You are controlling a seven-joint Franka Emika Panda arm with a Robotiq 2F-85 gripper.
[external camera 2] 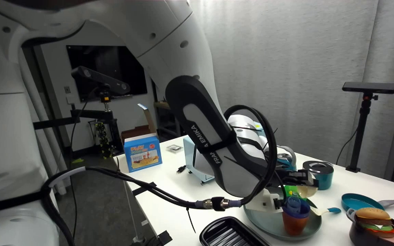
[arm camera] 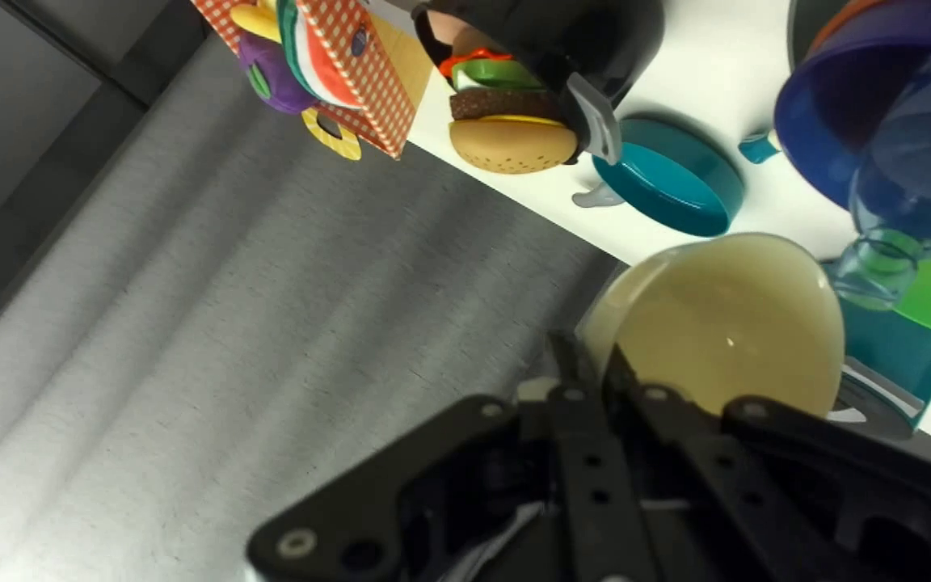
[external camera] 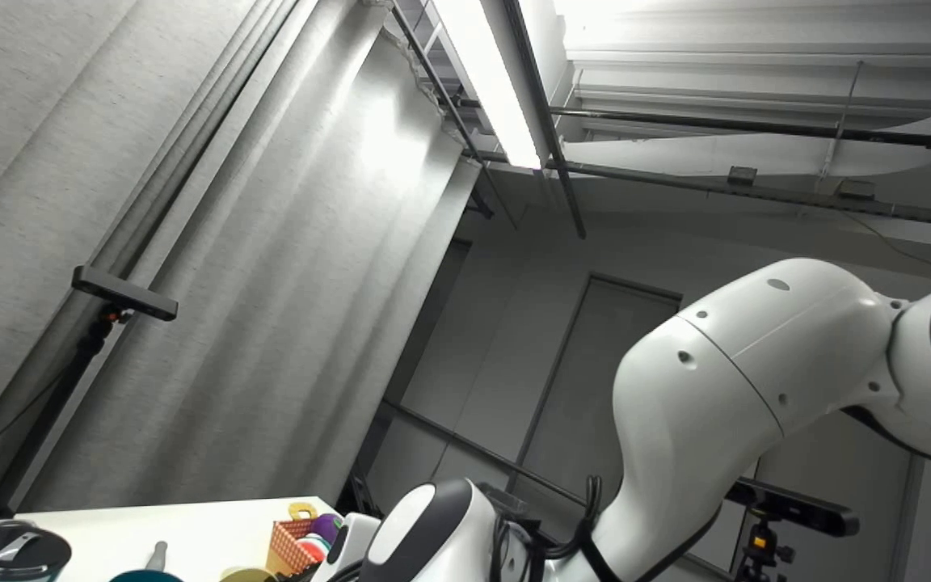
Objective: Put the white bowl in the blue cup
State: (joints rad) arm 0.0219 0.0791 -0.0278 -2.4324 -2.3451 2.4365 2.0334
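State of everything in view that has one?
gripper: shut on white bowl
white bowl: held by rim, outside blue cup
blue cup: upright, nested in orange cup
teal pot: lidded
black pot: lidless, holding toy burger
blue box: open
ceiling light: on

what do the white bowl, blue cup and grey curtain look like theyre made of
White bowl: probably plastic, smooth and glossy, going by the small bright highlight inside; glazed ceramic is possible. Blue cup: likely plastic, smooth, judging by its thin rim and deep, even colour. Grey curtain: almost surely fabric, mostly dull, with soft hanging folds and a streaky, woven-looking surface.
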